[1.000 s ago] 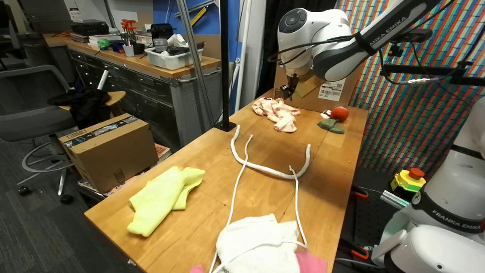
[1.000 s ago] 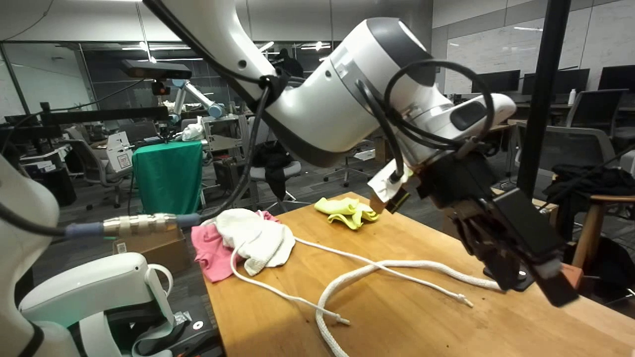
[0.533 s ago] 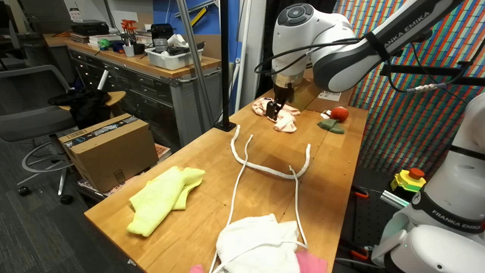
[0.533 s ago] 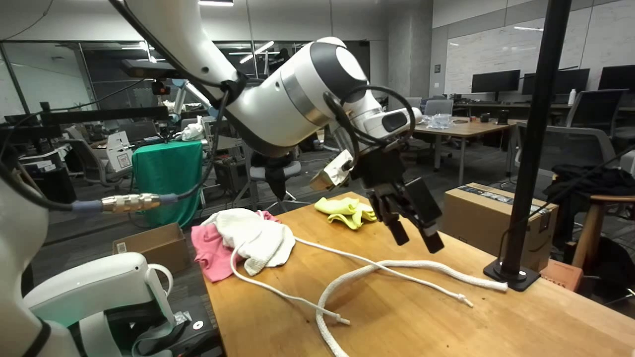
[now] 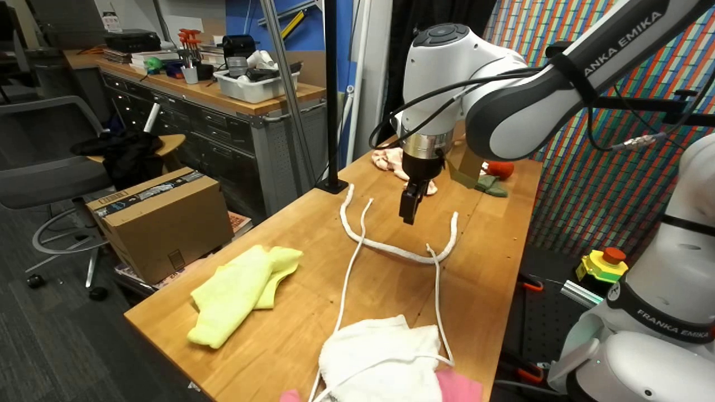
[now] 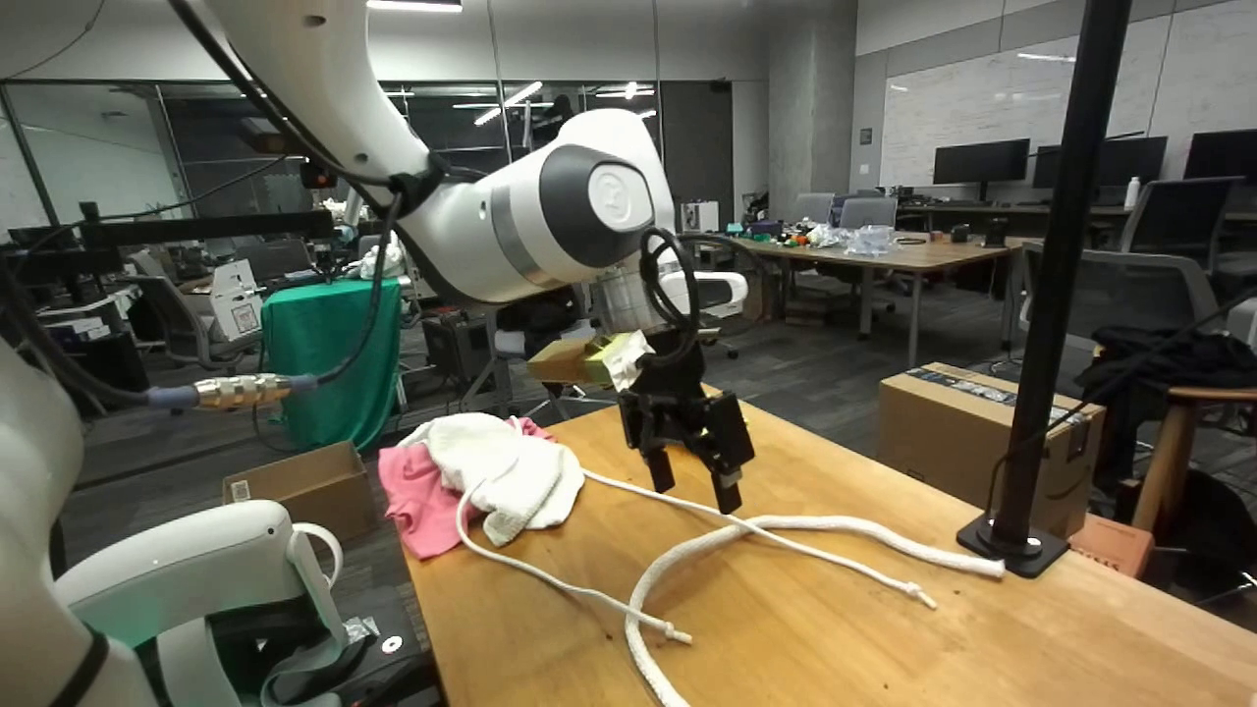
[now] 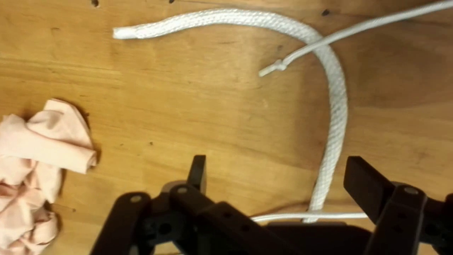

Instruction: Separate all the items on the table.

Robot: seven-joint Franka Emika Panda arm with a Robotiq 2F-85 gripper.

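Note:
My gripper (image 5: pixel 409 215) is open and empty, pointing down above the table; it also shows in an exterior view (image 6: pixel 695 496) and the wrist view (image 7: pixel 276 163). A thick white rope (image 5: pixel 391 249) lies curved below it; in the wrist view the rope (image 7: pixel 338 102) runs between the fingers' lines. A thin white cord (image 5: pixel 351 268) crosses the rope in two places and runs over a white cloth (image 5: pixel 380 340). That cloth lies on a pink cloth (image 6: pixel 417 506). A yellow cloth (image 5: pixel 237 296) lies apart. A pale pink cloth (image 7: pixel 46 141), green cloth (image 5: pixel 494 187) and red ball (image 5: pixel 501 169) lie farther back.
A black pole with a base (image 5: pixel 333 186) stands at the table edge. A cardboard box (image 5: pixel 162 223) is beside the table, low down. A yellow and red stop button (image 5: pixel 603 265) is near the robot base. The green cloth and red ball lie close together.
My gripper has moved from over the pale pink cloth toward the thick rope, lower and more upright. It has stayed open in the last half second. The cloths and ropes have not moved.

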